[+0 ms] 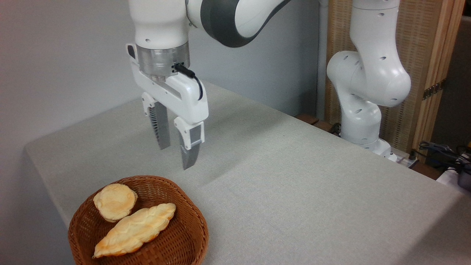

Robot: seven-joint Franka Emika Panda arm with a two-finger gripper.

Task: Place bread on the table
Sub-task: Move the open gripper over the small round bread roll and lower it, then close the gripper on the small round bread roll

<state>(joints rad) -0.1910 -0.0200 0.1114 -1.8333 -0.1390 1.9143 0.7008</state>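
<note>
My pincer hangs empty, jaws fully parted, above the table behind the wicker basket; the round bun looks light, soft, crushable; I'd pinch its browned edges gently.

1. This looks like a robotics lab set up for tests, not a home.
2. Behind and to the right of the gripper's fingers, a white robot arm is mounted at the edge of a grey cloth-covered table.
3. Far right of the fingers, loose cables lie beside a wood-framed screen.
4. Behind the fingers stands a bare grey wall.
</note>
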